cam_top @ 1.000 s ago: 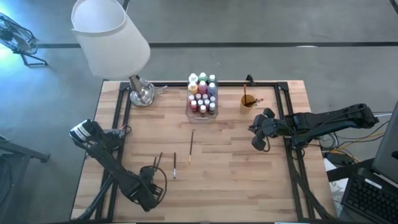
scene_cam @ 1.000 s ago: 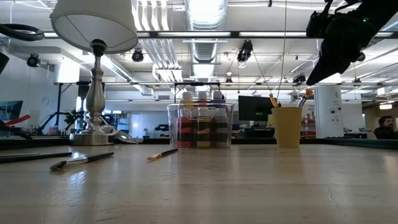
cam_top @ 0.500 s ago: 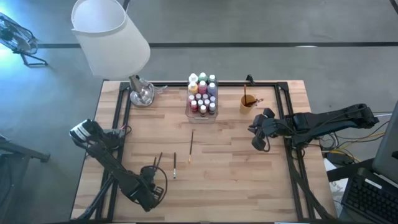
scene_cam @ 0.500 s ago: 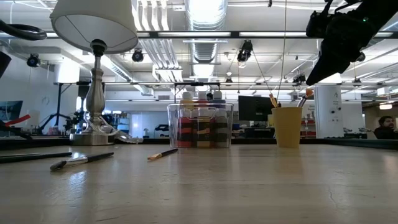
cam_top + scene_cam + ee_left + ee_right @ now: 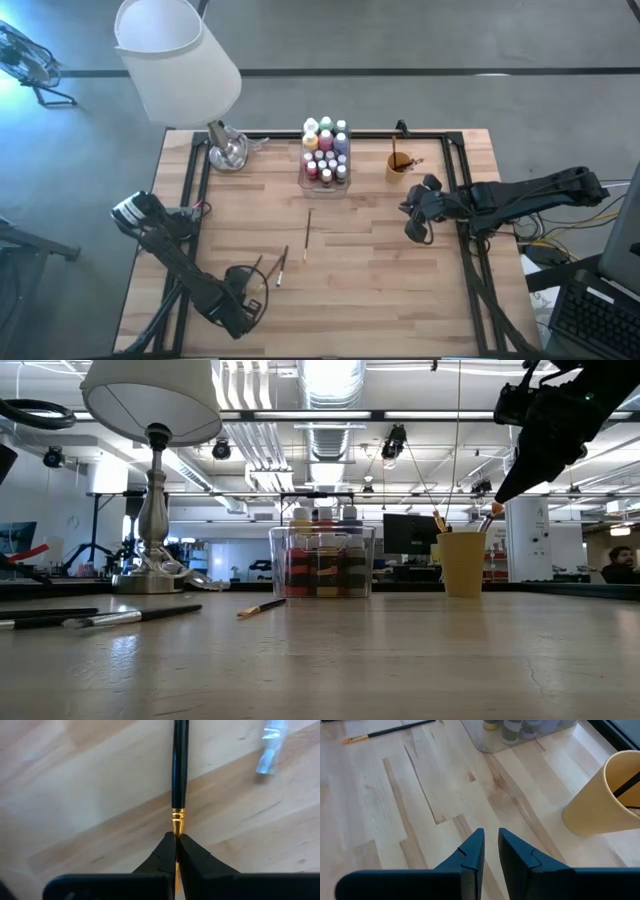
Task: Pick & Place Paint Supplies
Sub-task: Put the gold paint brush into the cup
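Note:
Three dark-handled paintbrushes lie at the table's near left, among them one with a gold ferrule and, to its right, one with a silver ferrule. My left gripper is shut on the gold-ferruled brush. A fourth brush lies mid-table. Small paint bottles with white caps stand inside a clear box at the far middle. My right gripper hangs above the table near the orange cup, its fingers nearly together and holding nothing. My left gripper pinches the brush at its gold ferrule between its two fingertips. The fingers point almost straight down at the brush. The black handle runs away from the fingers, low over the wood.
A lamp with a white shade stands on a metal base at the far left corner. The orange cup holds a few brushes. Black rails run along the table's sides. Bare wood spreads between the box and the near edge.
My left gripper has shut on the gold-ferruled brush. The brushes at the near left have turned a little, their far ends swinging toward the table's right. The right arm has kept its place.

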`<action>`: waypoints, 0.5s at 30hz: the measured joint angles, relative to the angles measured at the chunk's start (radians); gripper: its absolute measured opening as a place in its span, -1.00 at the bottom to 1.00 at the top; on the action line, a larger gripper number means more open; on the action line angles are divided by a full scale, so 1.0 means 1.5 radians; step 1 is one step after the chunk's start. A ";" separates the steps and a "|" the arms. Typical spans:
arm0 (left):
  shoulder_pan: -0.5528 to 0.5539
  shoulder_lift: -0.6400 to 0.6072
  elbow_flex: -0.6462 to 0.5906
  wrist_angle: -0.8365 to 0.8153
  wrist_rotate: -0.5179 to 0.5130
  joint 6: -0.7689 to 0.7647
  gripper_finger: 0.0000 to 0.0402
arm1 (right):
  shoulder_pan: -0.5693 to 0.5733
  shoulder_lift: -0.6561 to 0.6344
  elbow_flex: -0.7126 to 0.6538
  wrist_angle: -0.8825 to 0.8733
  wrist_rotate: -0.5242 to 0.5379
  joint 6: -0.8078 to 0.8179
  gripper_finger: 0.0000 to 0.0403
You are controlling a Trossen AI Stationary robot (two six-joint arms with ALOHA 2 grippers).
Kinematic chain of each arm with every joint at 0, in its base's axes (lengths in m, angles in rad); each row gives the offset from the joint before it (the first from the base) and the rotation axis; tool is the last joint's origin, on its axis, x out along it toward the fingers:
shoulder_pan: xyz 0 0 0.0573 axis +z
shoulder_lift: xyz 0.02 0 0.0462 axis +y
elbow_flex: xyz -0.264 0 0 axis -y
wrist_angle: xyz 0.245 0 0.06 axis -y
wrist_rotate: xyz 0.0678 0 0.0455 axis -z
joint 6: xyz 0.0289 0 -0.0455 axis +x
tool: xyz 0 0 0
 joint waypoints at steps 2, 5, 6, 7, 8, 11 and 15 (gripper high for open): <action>-0.001 -0.008 0.002 -0.019 0.002 0.007 -0.97 | 0.000 0.000 -0.004 0.000 0.000 0.000 -0.77; -0.001 -0.030 0.022 -0.068 0.002 0.011 -0.97 | 0.000 0.000 -0.008 0.000 0.000 0.000 -0.80; -0.001 -0.036 0.032 -0.091 0.002 0.012 -0.97 | 0.000 0.000 -0.009 0.000 0.000 -0.001 -0.81; -0.001 -0.042 0.040 -0.114 -0.001 0.014 -0.97 | 0.000 0.000 -0.009 0.000 -0.001 -0.003 -0.81; -0.001 -0.048 0.051 -0.138 -0.007 0.017 -0.97 | 0.000 0.000 -0.009 0.001 -0.001 -0.007 -0.81; 0.000 -0.067 0.083 -0.202 -0.046 0.031 -0.97 | 0.000 0.000 -0.009 0.015 -0.004 -0.031 -0.79; 0.019 -0.093 0.115 -0.253 -0.128 0.065 -0.98 | 0.005 0.000 -0.014 0.092 -0.052 -0.101 -0.74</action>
